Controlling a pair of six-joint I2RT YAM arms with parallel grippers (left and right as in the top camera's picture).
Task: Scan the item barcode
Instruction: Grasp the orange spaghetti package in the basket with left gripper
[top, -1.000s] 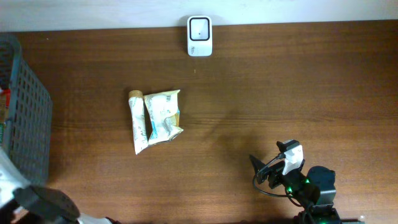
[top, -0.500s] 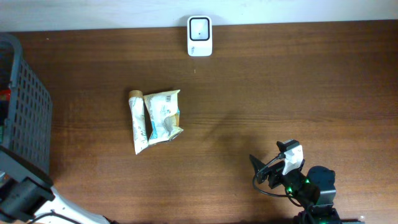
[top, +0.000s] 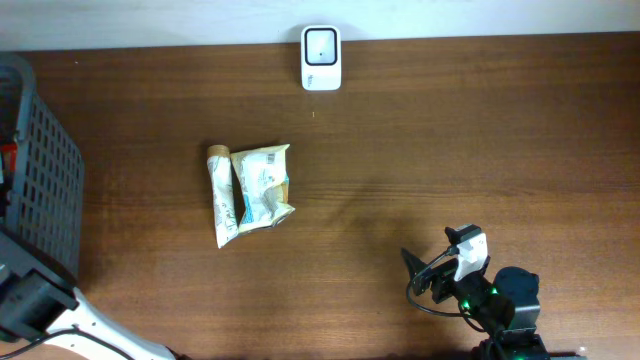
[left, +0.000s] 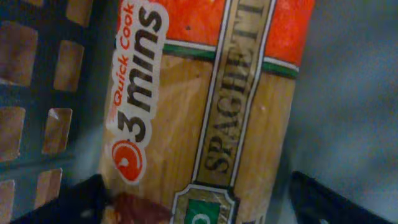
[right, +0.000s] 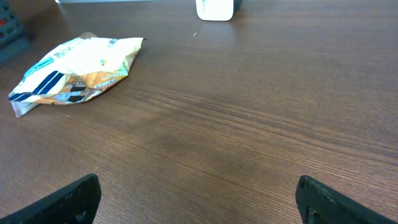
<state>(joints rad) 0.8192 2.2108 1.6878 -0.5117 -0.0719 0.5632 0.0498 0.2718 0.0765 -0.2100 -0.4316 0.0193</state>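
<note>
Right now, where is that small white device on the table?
In the overhead view the white device sits at the far edge of the table, near the middle, beyond and slightly right of the two snack packets.

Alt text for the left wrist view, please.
A spaghetti packet, orange and tan, marked Quick Cook 3 mins, fills the frame, lying in a grey basket with a slotted wall at left. The open left gripper straddles its lower end.

A scanner (top: 321, 57) sits at the middle of the far edge of the tabletop (top: 480, 150). Left of centre, a narrow packet (top: 222, 196) lies touching the left side of a wider packet (top: 262, 186). A basket (top: 40, 190) stands at the left edge, with a spaghetti packet (left: 205, 106) lying inside it.
</note>
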